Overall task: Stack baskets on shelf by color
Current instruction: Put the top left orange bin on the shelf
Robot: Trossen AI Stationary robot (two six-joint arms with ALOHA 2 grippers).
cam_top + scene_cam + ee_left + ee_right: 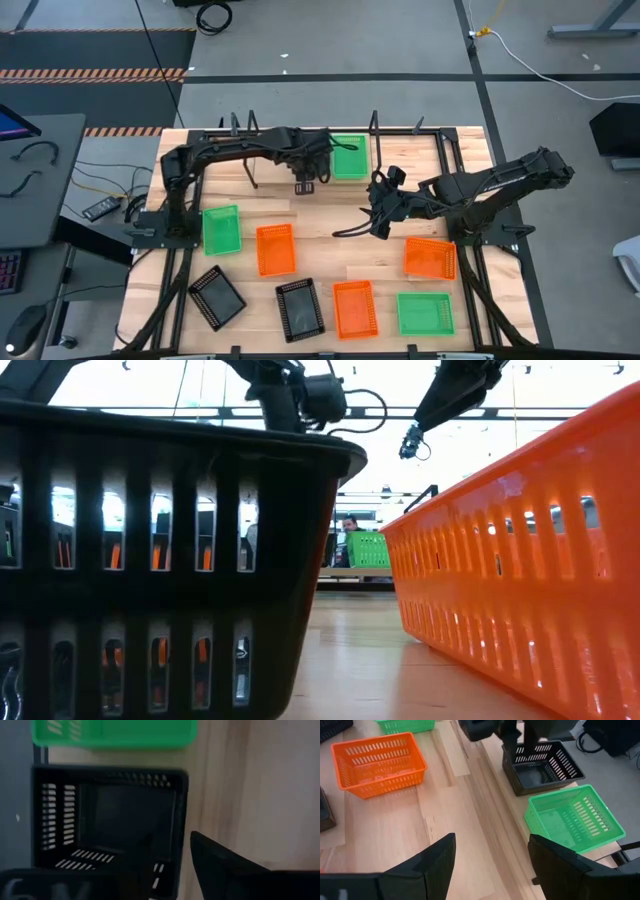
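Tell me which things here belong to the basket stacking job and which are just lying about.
Job: orange baskets, green baskets, black baskets, shelf, left tool above the shelf's black basket, right tool, open, mid-table.
Lying about: side desk, floor cable.

Wooden tabletop point(320, 255) on a grey floor point(330, 40). Dark desk point(40, 180) at left bearing a cable point(30, 160); remote-like device point(100, 209) beside it. White cable point(540, 62) crosses the floor; person point(349, 525) in the background.
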